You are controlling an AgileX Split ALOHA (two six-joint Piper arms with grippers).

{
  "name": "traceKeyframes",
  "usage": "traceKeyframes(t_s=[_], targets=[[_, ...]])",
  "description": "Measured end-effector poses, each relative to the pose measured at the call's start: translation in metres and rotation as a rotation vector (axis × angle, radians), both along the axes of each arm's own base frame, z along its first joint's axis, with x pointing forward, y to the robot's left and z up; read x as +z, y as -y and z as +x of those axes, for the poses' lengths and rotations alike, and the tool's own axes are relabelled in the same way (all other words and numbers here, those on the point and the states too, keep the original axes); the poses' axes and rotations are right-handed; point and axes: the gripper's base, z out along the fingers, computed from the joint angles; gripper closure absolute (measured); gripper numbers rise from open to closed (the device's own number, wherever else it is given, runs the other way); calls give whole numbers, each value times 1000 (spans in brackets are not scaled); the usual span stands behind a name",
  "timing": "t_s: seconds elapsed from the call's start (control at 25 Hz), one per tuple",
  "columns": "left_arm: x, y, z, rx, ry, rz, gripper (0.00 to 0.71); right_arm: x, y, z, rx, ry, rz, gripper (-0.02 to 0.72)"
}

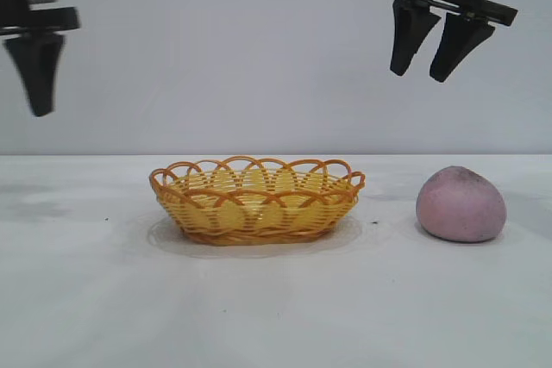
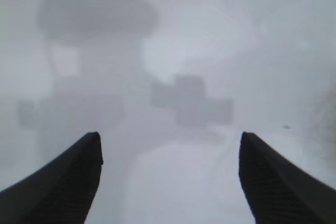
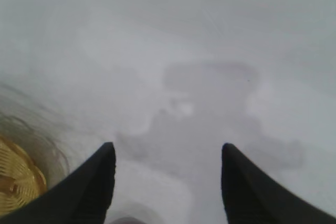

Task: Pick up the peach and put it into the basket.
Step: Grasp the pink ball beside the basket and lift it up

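The peach (image 1: 461, 204), a dusty pink-mauve rounded lump, lies on the white table at the right. The basket (image 1: 257, 199), yellow weave with an orange looped rim, stands at the table's middle, empty; a piece of it shows in the right wrist view (image 3: 16, 179). My right gripper (image 1: 420, 76) hangs open and empty high above the table, up and a little left of the peach; in its own view (image 3: 167, 150) only table lies between the fingers. My left gripper (image 1: 39, 112) hangs high at the far left; in its own view (image 2: 170, 140) the fingers stand wide apart and empty.
The white table (image 1: 103, 299) runs the full width in front of a plain grey wall. Small dark specks lie on the table near the basket.
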Motion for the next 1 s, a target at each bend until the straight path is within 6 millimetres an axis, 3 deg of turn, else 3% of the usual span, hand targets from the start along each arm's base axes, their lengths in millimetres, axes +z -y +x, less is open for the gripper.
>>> traceKeyframes(t_s=[0.28,0.56,0.8,1.0], targets=[[23,-23,-14,-10,-16,65,230,0,0,0,0,0,0,332],[71,-25,-46,-16,33,92,230,0,0,0,0,0,0,332],[108,-24,-105,-4,90,95,230,0,0,-1,4,-12,-2,332],[140,-22,-169,7,229,86,230,-1,0,-3,9,-29,-4,332]])
